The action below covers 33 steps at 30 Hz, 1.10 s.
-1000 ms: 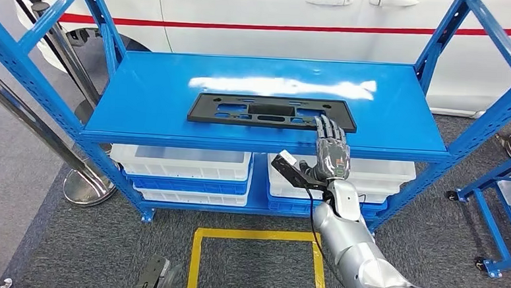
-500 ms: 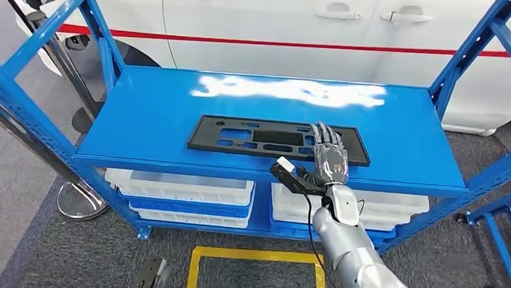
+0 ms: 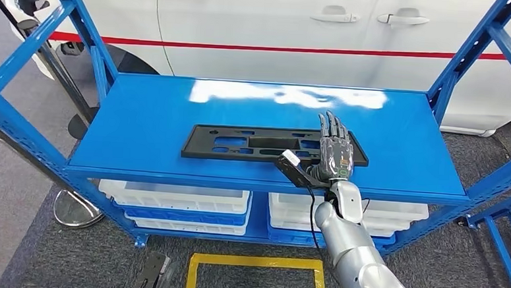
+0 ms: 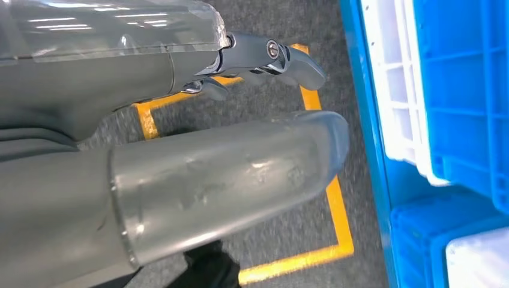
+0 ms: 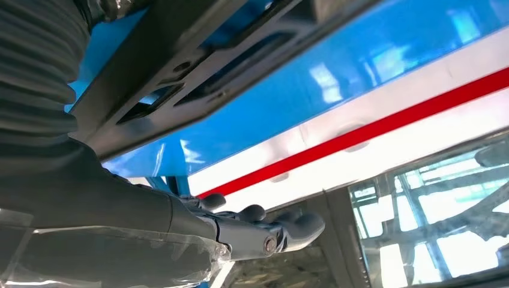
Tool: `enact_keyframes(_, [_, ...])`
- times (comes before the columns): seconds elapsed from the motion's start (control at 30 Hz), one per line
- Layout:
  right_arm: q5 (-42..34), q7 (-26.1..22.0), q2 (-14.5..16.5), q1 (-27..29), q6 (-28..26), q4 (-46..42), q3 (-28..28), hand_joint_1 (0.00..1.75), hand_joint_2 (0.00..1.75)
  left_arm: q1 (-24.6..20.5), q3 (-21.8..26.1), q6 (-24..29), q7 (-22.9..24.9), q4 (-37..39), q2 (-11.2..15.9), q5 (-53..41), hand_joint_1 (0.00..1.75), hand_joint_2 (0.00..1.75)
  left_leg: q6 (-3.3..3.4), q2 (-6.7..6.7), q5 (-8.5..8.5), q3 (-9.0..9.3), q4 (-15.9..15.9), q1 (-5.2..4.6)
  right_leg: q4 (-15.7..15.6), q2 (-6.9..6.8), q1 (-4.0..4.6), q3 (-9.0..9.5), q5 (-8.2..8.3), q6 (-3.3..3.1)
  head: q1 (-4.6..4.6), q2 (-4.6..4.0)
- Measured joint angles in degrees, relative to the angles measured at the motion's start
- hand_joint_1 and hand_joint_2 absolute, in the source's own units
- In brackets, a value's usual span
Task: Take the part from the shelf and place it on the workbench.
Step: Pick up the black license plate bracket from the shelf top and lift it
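A flat black part (image 3: 253, 144) with several cut-outs lies lengthwise in the middle of the blue shelf top (image 3: 142, 118). My right hand (image 3: 335, 151) reaches over the part's right end, fingers stretched out flat and back of the hand up. It holds nothing. The right wrist view has the part (image 5: 198, 78) close by and the right hand (image 5: 180, 222) straight, with a gap between its fingers and the part. My left hand (image 4: 180, 168) hangs low over the grey floor, its thumb and fingers apart around nothing.
White and blue bins (image 3: 177, 202) fill the lower shelf. Blue uprights (image 3: 469, 49) stand at the shelf's corners. A white car (image 3: 259, 25) with a red stripe is right behind. A yellow floor square (image 3: 256, 263) lies in front, and a chrome post base (image 3: 74, 207) at the left.
The camera has shifted, so the shelf sits lower in the picture. My right hand is now farther over the part's right end.
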Motion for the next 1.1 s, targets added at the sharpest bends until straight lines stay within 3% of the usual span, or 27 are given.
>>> enact_keyframes(0.07, [0.07,-0.36,0.19,0.33,0.01,-0.51,-0.91,1.74,1.75,0.16,-0.01,0.14,-0.02,0.0,-0.02,-0.18,0.0,0.0,0.69,0.0,1.13,0.28,-0.51,0.11,-0.03,-0.04,-0.01,0.08,-0.06,0.8,0.01,0.0])
enact_keyframes(0.13, [-0.05,-0.84,0.31,0.46,0.01,-0.74,-1.69,1.75,1.75,0.16,-0.01,0.19,-0.01,0.0,-0.08,-0.29,0.0,0.0,1.35,0.1,2.0,0.6,-1.16,0.38,2.38,-0.07,-0.01,-0.8,-2.05,1.27,0.02,0.0])
enact_keyframes(0.23, [-0.15,-1.38,0.34,1.07,0.01,-0.97,-2.73,1.75,1.75,0.15,-0.01,0.19,0.07,0.0,-0.11,-0.32,0.0,0.0,1.78,0.14,2.35,0.41,-1.29,0.39,12.86,-0.08,-0.06,-5.12,-7.96,1.61,0.01,0.0])
enact_keyframes(0.27, [-0.17,-1.46,0.33,1.4,0.01,-0.99,-3.0,1.75,1.75,0.21,-0.01,0.17,0.11,0.0,-0.11,-0.32,0.0,0.0,1.79,0.11,2.34,0.34,-1.21,0.35,15.24,-0.09,-0.07,-6.07,-8.74,1.69,0.02,0.0])
enact_keyframes(0.3, [-0.2,-1.56,0.33,1.68,0.01,-1.03,-3.22,1.75,1.75,0.27,-0.01,0.16,0.14,0.0,-0.11,-0.33,0.0,0.0,1.76,0.07,2.3,0.29,-1.11,0.34,15.6,-0.09,-0.09,-6.06,-8.43,1.74,0.01,0.0])
enact_keyframes(0.33, [-0.27,-1.74,0.33,1.87,0.01,-1.14,-3.37,1.75,1.75,0.3,-0.01,0.14,0.15,0.0,-0.12,-0.35,0.0,0.0,1.69,0.03,2.21,0.27,-0.96,0.34,13.69,-0.1,-0.11,-4.94,-7.11,1.72,0.02,0.0])
enact_keyframes(0.4, [-0.58,-2.37,0.35,1.95,0.01,-1.56,-3.55,1.75,1.75,0.27,-0.01,0.1,0.14,0.0,-0.2,-0.37,0.0,0.0,1.36,-0.04,1.82,0.2,-0.42,0.26,6.21,-0.14,-0.12,-0.85,-3.89,1.51,0.02,0.0])
enact_keyframes(0.47, [-0.93,-3.25,0.45,2.01,0.01,-2.16,-3.7,1.75,1.75,0.18,-0.01,0.09,0.09,0.0,-0.26,-0.37,0.0,0.0,0.85,-0.07,1.38,-0.04,0.21,0.03,1.43,-0.13,-0.02,1.6,-2.66,1.1,-0.01,0.0])
enact_keyframes(0.57, [-1.03,-4.26,0.66,2.19,-0.04,-3.14,-3.82,1.75,1.75,0.15,-0.01,0.16,-0.04,0.0,-0.32,-0.31,0.0,0.0,0.13,-0.07,1.05,-0.2,0.43,-0.02,0.8,-0.12,0.13,1.8,-2.74,0.26,0.01,0.0])
enact_keyframes(0.63, [-1.03,-4.5,0.86,2.08,-0.14,-3.8,-3.84,1.75,1.75,0.13,-0.01,0.21,-0.08,0.0,-0.37,-0.25,0.0,0.0,-0.51,-0.02,-0.56,-1.01,2.57,0.12,0.55,-0.22,-0.1,2.03,-2.66,-0.43,-0.02,0.0])
enact_keyframes(0.73, [-1.03,-4.69,1.14,2.09,-0.19,-4.33,-3.85,1.75,1.75,0.18,-0.01,0.27,-0.11,0.0,-0.38,-0.21,0.0,0.0,-1.29,0.04,-5.66,-5.75,12.96,0.42,0.46,-0.37,-0.15,2.17,-2.73,-0.88,-0.04,0.0])
enact_keyframes(0.8, [-1.12,-4.87,1.19,2.23,-0.19,-4.58,-3.86,1.75,1.75,0.35,-0.01,0.33,-0.13,0.0,-0.38,-0.19,0.0,0.0,-1.41,0.05,-6.28,-7.8,16.91,0.52,0.47,-0.38,-0.11,2.2,-2.76,-0.89,-0.04,0.0])
enact_keyframes(0.83, [-1.23,-4.95,1.19,2.29,-0.19,-4.73,-3.86,1.75,1.75,0.4,-0.01,0.37,-0.15,0.0,-0.38,-0.17,0.0,0.0,-1.34,0.05,-5.02,-7.32,15.7,0.54,0.48,-0.36,-0.11,2.25,-2.78,-0.87,-0.04,0.0])
enact_keyframes(0.93, [-2.51,-5.52,1.19,2.26,-0.19,-4.96,-3.86,1.75,1.75,0.31,-0.01,0.77,-0.23,0.0,-0.39,0.05,0.0,0.0,-0.72,0.07,0.37,-1.98,4.26,0.41,0.51,-0.27,-0.01,2.48,-2.9,-0.56,-0.04,0.0])
enact_keyframes(1.0, [-5.83,-7.52,1.26,2.18,-0.2,-5.08,-3.83,1.75,1.75,0.32,0.0,1.49,-0.36,0.0,-0.42,0.22,0.0,0.0,-0.23,0.02,1.22,-0.24,0.48,0.15,0.46,-0.21,0.1,2.41,-2.81,-0.03,-0.03,0.0])
enact_keyframes(1.1, [-13.69,-9.76,1.65,2.17,0.09,-7.25,-2.17,1.75,1.75,0.49,0.05,2.73,-0.65,0.0,-0.45,0.35,0.0,0.0,0.68,0.01,1.55,-0.1,-0.1,0.1,0.41,-0.12,0.06,2.3,-2.81,1.0,-0.02,0.0])
